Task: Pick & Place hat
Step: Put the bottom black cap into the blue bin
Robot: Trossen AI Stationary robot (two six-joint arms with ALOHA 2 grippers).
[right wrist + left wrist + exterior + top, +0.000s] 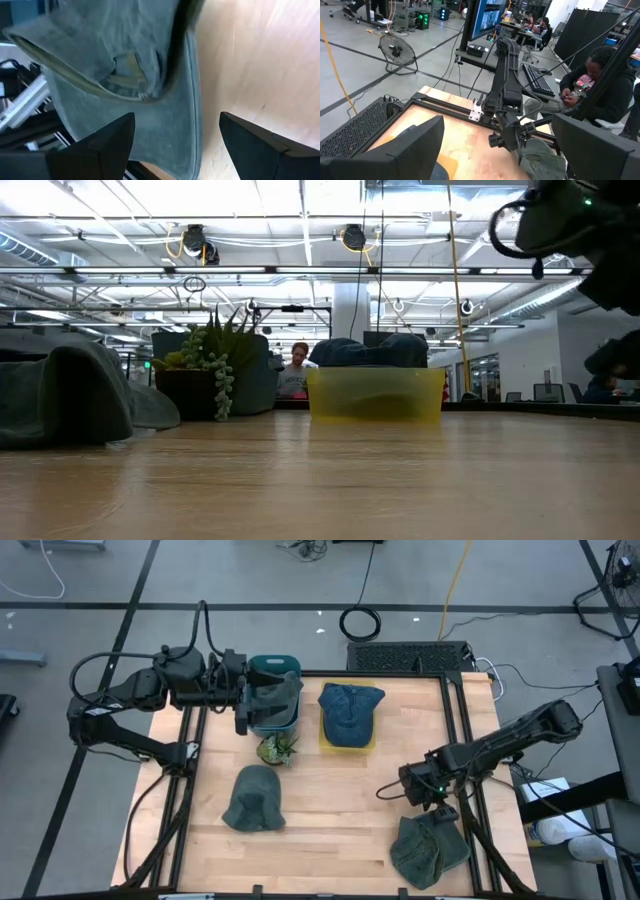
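- Wooden table (330, 800); blue hat (350, 712) rests on the yellow bin (348, 743) at twelve o'clock
- My right gripper (437, 808) (fingers spread) hovers over the green hat (428, 848) at five o'clock
- My left gripper (262, 700), jaws apart, waits at eleven

Grey concrete floor (200, 570), standing fan (397, 50), ceiling trusses with bright lights (300, 275), seated person (600, 85) at a keyboard (537, 80)

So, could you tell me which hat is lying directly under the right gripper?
The green hat at the table's near right corner; the right gripper hovers open above it, unlike the blue and grey ones.
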